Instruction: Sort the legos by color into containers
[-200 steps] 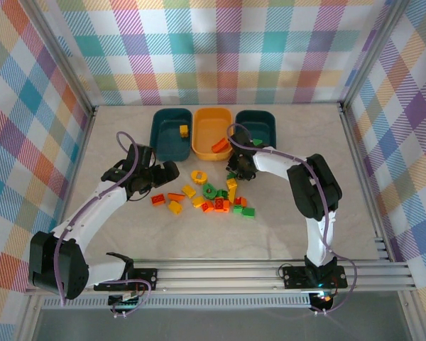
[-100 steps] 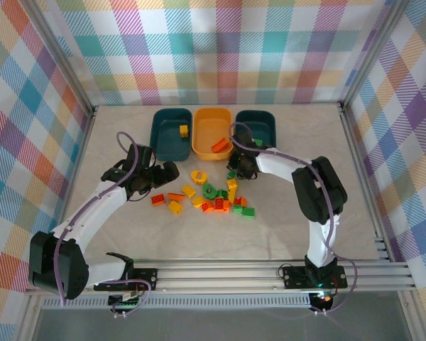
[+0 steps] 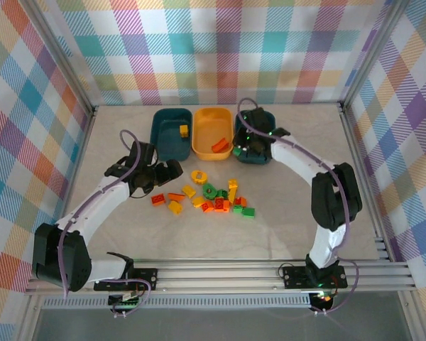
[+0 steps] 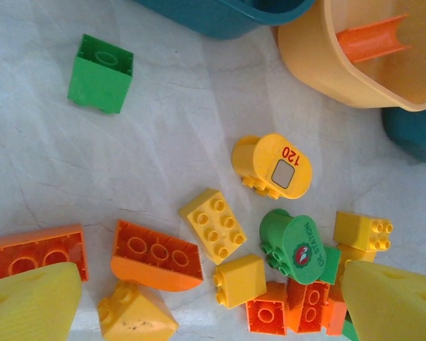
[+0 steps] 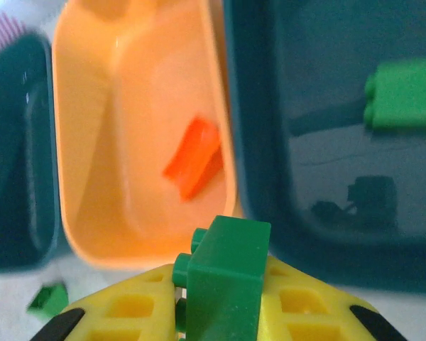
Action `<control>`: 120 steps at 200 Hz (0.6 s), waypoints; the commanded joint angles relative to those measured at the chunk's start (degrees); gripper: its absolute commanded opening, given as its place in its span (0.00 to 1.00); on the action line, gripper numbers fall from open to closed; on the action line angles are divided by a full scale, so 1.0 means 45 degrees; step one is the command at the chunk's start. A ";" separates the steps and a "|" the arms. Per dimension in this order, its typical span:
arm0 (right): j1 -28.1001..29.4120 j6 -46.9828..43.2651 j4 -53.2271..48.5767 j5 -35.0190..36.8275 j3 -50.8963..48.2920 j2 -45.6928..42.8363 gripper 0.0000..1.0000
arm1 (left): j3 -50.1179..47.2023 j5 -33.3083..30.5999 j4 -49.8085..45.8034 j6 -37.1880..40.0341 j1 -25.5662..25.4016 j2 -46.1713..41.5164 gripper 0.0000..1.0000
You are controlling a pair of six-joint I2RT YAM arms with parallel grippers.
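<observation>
- Green brick (image 5: 231,263) is pinched in the right gripper (image 5: 220,312). The jaws are closed hard on it between the yellow fingers (image 5: 124,316), and its studs face left in the wrist view.
- Overhead, that gripper hangs above the near end of the right teal tub (image 3: 271,119). The brick is not yet released.
- Right teal tub holds a second green brick (image 5: 403,92), lying on the floor toward the far side.
- Yellow-orange tub (image 3: 207,122) is in the middle of the row, with one red-orange brick (image 3: 219,145) at its near right corner.
- Left teal tub (image 3: 158,131) holds one yellow brick (image 3: 183,130) by its right wall.
- All three tubs sit side by side at the far side of the table (image 3: 113,142). Can't tell whether their walls touch.
- Left gripper (image 3: 169,170) is wide open and holding nothing, low over the table just left of the loose pile (image 3: 214,199).
- Left wrist view, between its yellow fingertips (image 4: 32,302): a red-orange sloped brick (image 4: 156,256), a yellow six-stud brick (image 4: 214,224) and a small yellow block (image 4: 240,280), all close together.
- Yellow round piece marked 120 (image 4: 273,167) lies beyond those, toward the yellow-orange tub. A green round piece with a sticker (image 4: 295,245) is just beside the six-stud brick.
- Lone green block (image 4: 101,73) sits apart from the pile, near the left teal tub's wall.
- Pile is a mix of yellow, red-orange and green, still on the table.
</observation>
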 commanded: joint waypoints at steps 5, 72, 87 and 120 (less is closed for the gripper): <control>-0.1560 -0.1146 -0.0593 -0.1056 0.1095 0.1391 0.09 | -0.0119 0.1117 0.0717 -0.0336 -0.0192 0.0579 0.92; -0.2398 -0.1632 -0.2634 -0.1432 0.4061 0.3214 0.42 | -0.0100 0.1170 0.1002 -0.0374 -0.0402 0.0659 0.93; -0.2399 -0.1804 -0.2349 -0.1295 0.3593 0.2544 0.55 | -0.0184 0.1044 0.1053 -0.0359 -0.0448 0.0622 0.95; -0.2380 -0.2275 -0.0835 -0.0943 0.0777 -0.0146 0.56 | -0.0384 0.0745 0.1033 -0.0417 -0.0448 0.0617 1.00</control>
